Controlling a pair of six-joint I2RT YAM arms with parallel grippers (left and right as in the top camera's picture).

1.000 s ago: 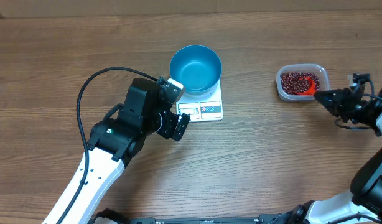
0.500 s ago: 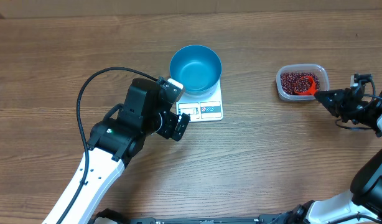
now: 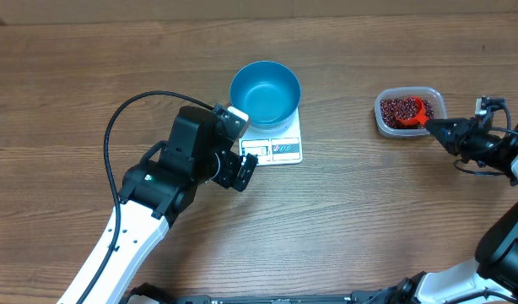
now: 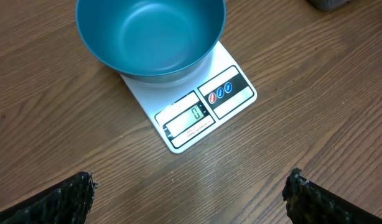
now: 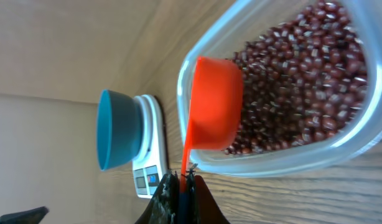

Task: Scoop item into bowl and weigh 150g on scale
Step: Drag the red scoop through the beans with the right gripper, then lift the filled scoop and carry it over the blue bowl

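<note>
The blue bowl stands empty on the white scale, whose display reads zero. My left gripper hovers open just in front of the scale, fingertips far apart over bare wood. My right gripper is shut on the thin handle of an orange scoop. The scoop's cup lies over the red-brown beans inside the clear container, its open side up, with beans in it.
The clear container sits at the right side of the wooden table, well apart from the scale. A black cable loops off the left arm. The right arm's body fills the lower right corner.
The right gripper has raised the orange scoop a little over the beans in the container. The left arm, bowl and scale have not moved.
</note>
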